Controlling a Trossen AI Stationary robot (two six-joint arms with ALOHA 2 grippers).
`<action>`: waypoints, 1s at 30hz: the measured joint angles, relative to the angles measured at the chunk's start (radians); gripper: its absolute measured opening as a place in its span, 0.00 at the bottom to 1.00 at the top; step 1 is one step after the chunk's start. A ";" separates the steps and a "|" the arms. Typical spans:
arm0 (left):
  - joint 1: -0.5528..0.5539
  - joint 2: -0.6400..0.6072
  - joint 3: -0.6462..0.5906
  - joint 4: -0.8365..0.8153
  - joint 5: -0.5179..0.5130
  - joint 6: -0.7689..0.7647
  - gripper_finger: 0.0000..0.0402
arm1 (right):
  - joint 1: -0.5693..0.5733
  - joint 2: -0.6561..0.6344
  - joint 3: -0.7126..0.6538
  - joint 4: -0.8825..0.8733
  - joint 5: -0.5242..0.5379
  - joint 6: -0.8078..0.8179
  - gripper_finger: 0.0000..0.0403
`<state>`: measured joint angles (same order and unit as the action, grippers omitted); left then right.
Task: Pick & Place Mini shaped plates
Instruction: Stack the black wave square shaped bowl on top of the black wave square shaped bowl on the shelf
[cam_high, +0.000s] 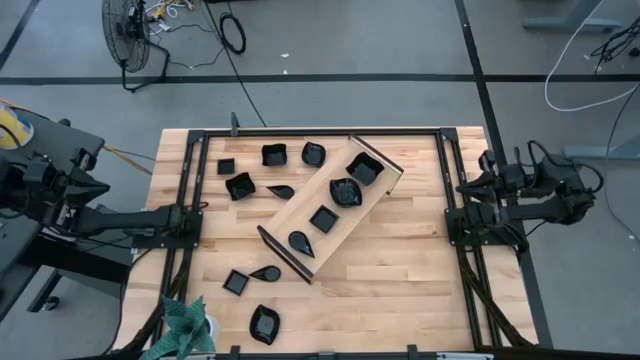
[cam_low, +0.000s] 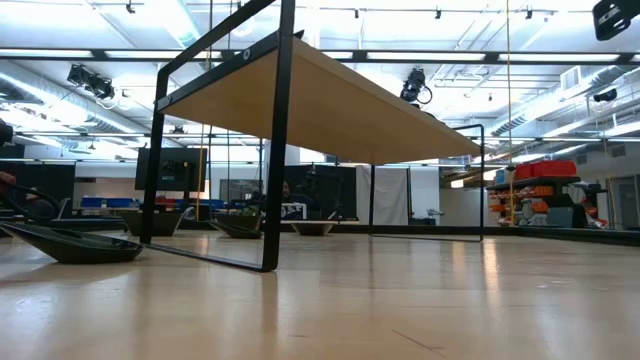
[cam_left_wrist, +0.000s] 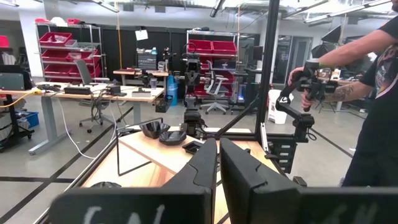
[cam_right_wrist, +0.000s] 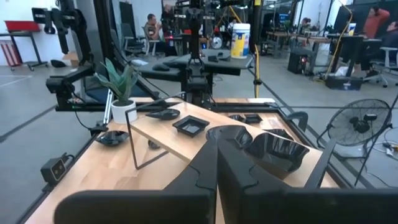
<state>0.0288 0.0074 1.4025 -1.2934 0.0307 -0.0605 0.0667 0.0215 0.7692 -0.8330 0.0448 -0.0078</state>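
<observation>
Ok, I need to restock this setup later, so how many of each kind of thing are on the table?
Black mini plates: 12 (4 on the tray, 8 off it)
Light-wood tray: 1
Potted plant: 1
Total: 14

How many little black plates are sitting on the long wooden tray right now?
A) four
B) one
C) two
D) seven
A: the high view shows four mini shaped plates in a row on the tray: a wavy-rimmed one, a leaf-shaped one, a square one and a teardrop one; the other black plates lie on the table around it.
</observation>
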 joint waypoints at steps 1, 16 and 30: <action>0.000 0.000 0.000 0.000 0.000 0.000 0.06 | 0.001 -0.004 0.000 0.000 0.000 0.000 0.02; 0.000 0.000 0.000 0.000 0.000 0.000 0.06 | 0.001 -0.017 0.000 0.003 0.000 -0.080 0.01; 0.000 0.000 0.000 0.000 0.000 0.000 0.06 | 0.001 -0.017 0.000 0.003 0.000 -0.080 0.01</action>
<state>0.0287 0.0074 1.4025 -1.2931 0.0310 -0.0605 0.0673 0.0048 0.7692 -0.8299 0.0449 -0.0875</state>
